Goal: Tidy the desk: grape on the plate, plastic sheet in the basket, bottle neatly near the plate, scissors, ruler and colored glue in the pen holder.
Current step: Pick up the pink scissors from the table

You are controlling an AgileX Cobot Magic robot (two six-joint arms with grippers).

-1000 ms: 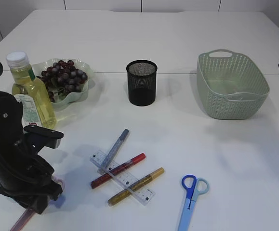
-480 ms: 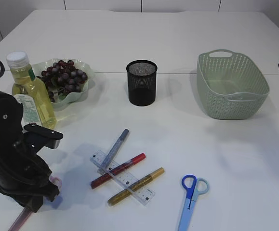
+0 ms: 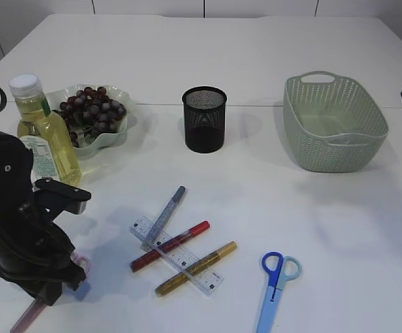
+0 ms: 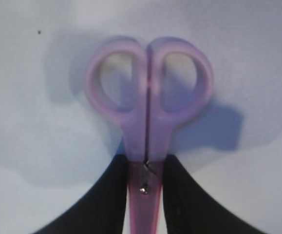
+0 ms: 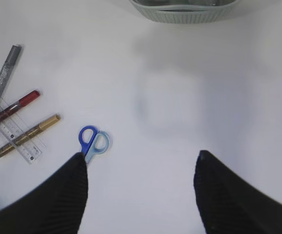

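1. Your left gripper is closing around the pink scissors: in the left wrist view its two dark fingers are sitting against either side of the blades just below the pivot screw, with the handle loops pointing away from the wrist.
2. In the exterior view, that left arm is crouching low at the front-left, far from the pen holder, and the pink scissors are poking out beneath it on the table.
3. Your right gripper is standing wide and holding nothing; it is hovering high, with the table showing between its fingers.
4. The grapes are lying in the pale green plate, to the left of the pen holder.
5. The bottle of yellow liquid is standing upright, touching or just beside the plate's near-left edge, further left of the pen holder.
6. The ruler is lying in front of the pen holder, crossed by a silver glue pen, a red glue pen and a gold glue pen.
7. The blue scissors are lying front-right of the pen holder, to the right of the gold pen.
8. The green basket is sitting to the right of the pen holder; you cannot tell whether a clear sheet is lying inside.
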